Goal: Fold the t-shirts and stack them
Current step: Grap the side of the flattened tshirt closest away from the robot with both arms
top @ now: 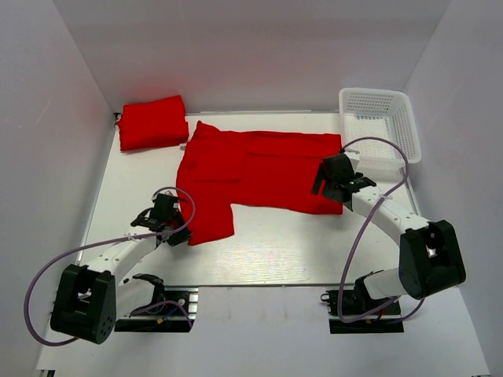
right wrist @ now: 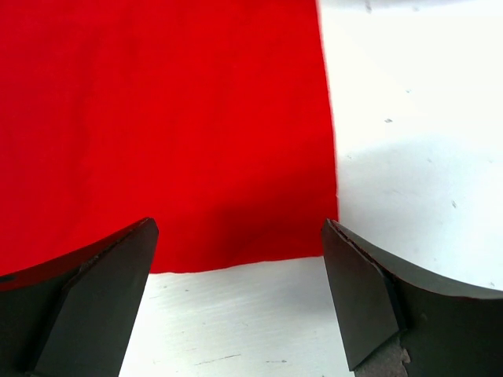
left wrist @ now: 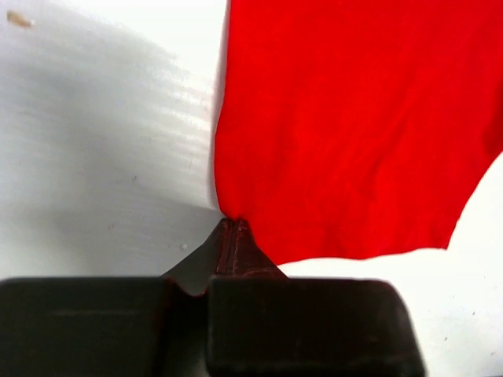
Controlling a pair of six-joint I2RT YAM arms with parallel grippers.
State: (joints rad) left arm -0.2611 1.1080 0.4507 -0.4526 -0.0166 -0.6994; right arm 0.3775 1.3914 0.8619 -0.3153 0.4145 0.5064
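L gripper is clamping, fingers together, on the edge of the spread shirt, at its lower-left flap in top view. R gripper is hovering w/ fingers apart over the shirt's lower-right corner, gripping nothing. Shirt is lying w/ long axis left–right across frame centre, so each arm is working the end nearer to it. Folded shirt is sitting upper left, basket upper right. No labels or writing legible.

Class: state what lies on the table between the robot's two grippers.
The spread red t-shirt, seen in the top view: the left gripper pinches one edge, and the right gripper is open at a corner.
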